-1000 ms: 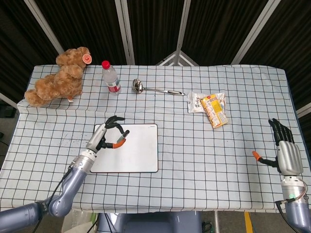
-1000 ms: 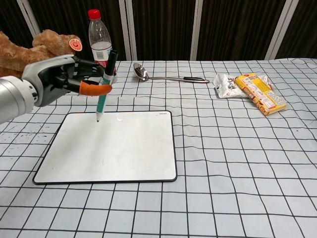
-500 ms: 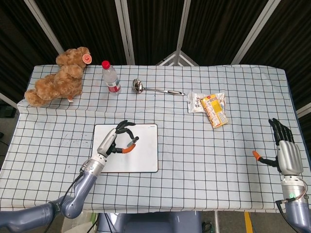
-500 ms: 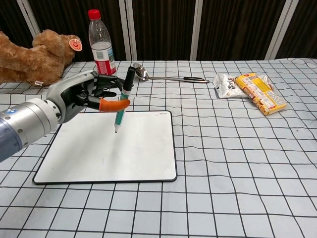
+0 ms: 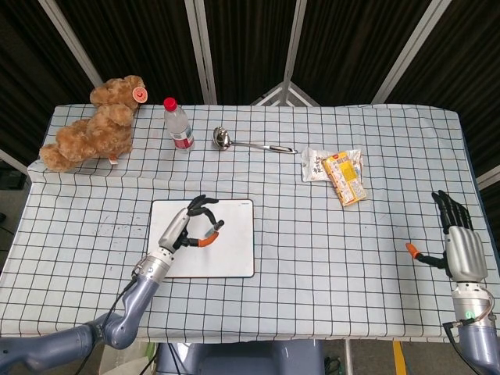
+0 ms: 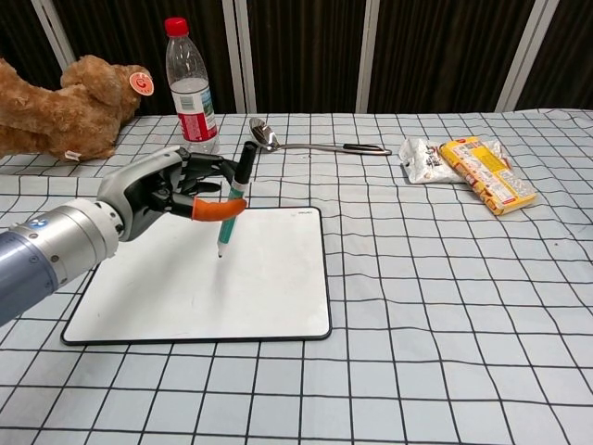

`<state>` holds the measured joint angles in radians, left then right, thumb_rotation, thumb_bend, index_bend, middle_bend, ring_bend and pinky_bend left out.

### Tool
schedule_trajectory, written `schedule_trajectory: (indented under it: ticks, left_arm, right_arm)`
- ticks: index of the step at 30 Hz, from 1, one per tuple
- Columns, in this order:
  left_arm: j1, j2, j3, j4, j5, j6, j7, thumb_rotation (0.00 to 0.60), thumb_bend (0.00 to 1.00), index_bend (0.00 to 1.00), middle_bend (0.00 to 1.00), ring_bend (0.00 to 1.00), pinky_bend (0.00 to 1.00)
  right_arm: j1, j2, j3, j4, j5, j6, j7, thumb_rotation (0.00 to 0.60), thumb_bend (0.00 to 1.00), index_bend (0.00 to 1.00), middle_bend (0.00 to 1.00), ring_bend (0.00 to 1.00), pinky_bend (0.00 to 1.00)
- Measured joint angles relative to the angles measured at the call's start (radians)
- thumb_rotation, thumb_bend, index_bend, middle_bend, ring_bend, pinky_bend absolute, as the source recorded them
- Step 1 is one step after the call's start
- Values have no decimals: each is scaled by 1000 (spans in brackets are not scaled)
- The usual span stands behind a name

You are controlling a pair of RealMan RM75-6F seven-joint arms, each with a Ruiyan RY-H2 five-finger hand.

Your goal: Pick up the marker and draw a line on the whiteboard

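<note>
My left hand (image 6: pixel 157 191) (image 5: pixel 181 230) holds a green marker (image 6: pixel 233 199) with a black cap end up, pinched by an orange-tipped thumb. The marker stands nearly upright, its tip at or just above the whiteboard (image 6: pixel 148 297) (image 5: pixel 230 258) near the board's middle. The whiteboard lies flat on the checked cloth and shows no clear line. My right hand (image 5: pixel 459 242) rests at the table's right edge in the head view, fingers spread, holding nothing.
A teddy bear (image 6: pixel 65 107), a water bottle (image 6: pixel 189 88) and a metal ladle (image 6: pixel 306 145) stand along the back. Snack packets (image 6: pixel 468 165) lie at the back right. The checked tablecloth (image 6: pixel 445 306) covers the table.
My left hand has carried the marker from the board's far left corner toward its middle, then lowered it slightly. The right hand has not moved.
</note>
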<state>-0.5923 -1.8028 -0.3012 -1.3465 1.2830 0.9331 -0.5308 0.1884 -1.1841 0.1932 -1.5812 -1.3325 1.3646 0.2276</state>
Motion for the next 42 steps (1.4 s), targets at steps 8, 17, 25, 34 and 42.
schedule_trajectory:
  ticks: [8,17,25,34,42]
  left_arm:
    - [-22,-25,0,34,-12,-16,-1,600,458,748,172,12,71]
    - [-35,-28,4,56,-8,-19,4,600,458,749,172,12,71]
    - [-41,-17,6,77,-8,-26,0,600,458,750,172,12,71]
    - [-45,-9,10,129,-11,-40,-28,600,458,751,172,12,71]
    - [-48,17,6,200,-2,-41,-73,600,457,752,173,12,71]
  right_arm:
    - [1,0,0,2,1,-1,0,600,210,0,0,0,0]
    - [0,-1,0,3,0,0,-2,600,209,0,0,0,0]
    - [-1,-2,0,1,1,2,-8,600,210,0,0,0,0]
    - [-3,-5,3,-2,13,5,-22,600,209,0,0,0,0]
    - [-5,-7,6,-8,23,8,-36,600,209,0,0,0,0]
